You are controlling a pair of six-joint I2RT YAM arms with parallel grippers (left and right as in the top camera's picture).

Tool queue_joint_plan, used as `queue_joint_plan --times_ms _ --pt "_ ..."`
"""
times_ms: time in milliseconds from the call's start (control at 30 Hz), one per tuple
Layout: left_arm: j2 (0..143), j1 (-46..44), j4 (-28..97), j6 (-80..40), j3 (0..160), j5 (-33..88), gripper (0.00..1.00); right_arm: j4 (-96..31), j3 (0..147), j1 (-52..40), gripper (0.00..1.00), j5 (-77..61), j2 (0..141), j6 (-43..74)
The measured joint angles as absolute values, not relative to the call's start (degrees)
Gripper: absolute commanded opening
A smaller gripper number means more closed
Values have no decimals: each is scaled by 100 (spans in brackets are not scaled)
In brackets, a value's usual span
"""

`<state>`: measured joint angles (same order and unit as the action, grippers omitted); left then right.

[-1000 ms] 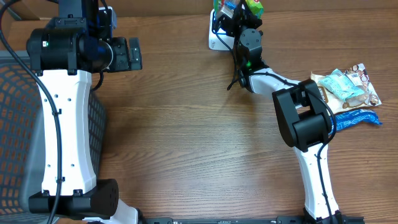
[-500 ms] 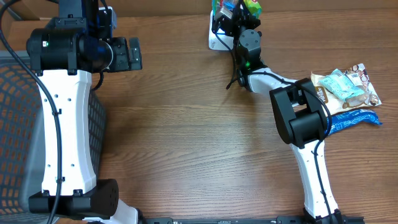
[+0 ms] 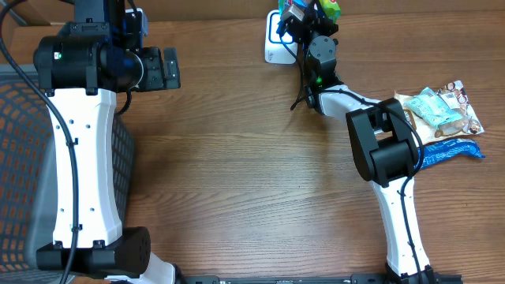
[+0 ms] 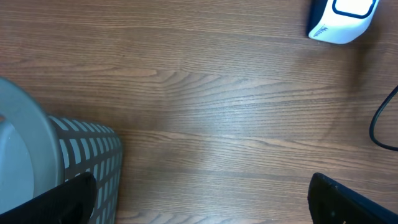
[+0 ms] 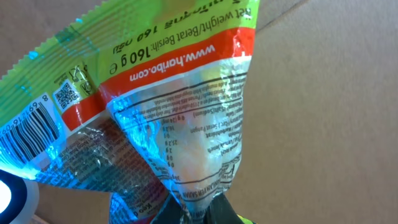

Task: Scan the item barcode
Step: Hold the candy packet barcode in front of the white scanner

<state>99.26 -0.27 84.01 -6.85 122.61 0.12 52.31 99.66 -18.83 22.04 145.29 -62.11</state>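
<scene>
My right gripper (image 3: pixel 306 17) is at the table's far edge, shut on the middle of a green, orange and clear candy bag (image 5: pixel 174 93). The bag hangs above the white barcode scanner (image 3: pixel 273 49). In the right wrist view the bag's barcode (image 5: pixel 28 134) is at the left edge, just above the scanner's glowing face (image 5: pixel 11 196), and blue light falls on the foil. My left gripper (image 4: pixel 202 200) stands open over bare wood, nothing between its fingers (image 4: pixel 68 199). The scanner (image 4: pixel 342 18) shows at the top right of the left wrist view.
A grey mesh basket (image 3: pixel 16 158) stands at the left edge beside the left arm, its wall (image 4: pixel 87 162) next to the left finger. A pile of snack packets (image 3: pixel 438 110) and a blue packet (image 3: pixel 451 150) lie at the right. A black cable (image 4: pixel 380 124) runs by the scanner.
The right gripper has shifted the candy bag slightly right and towards the far edge over the scanner. The left arm has not moved.
</scene>
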Motion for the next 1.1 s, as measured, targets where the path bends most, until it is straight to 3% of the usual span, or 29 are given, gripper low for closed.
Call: queue_joint_plan --times_ms 633,1100 --pt "9929 -27 8401 -685 12261 12 100 4853 9968 -1892 4 2477 14543 -6045" --pt "9926 -27 8401 -685 12261 12 100 6742 9983 -2196 4 2482 14584 -7074"
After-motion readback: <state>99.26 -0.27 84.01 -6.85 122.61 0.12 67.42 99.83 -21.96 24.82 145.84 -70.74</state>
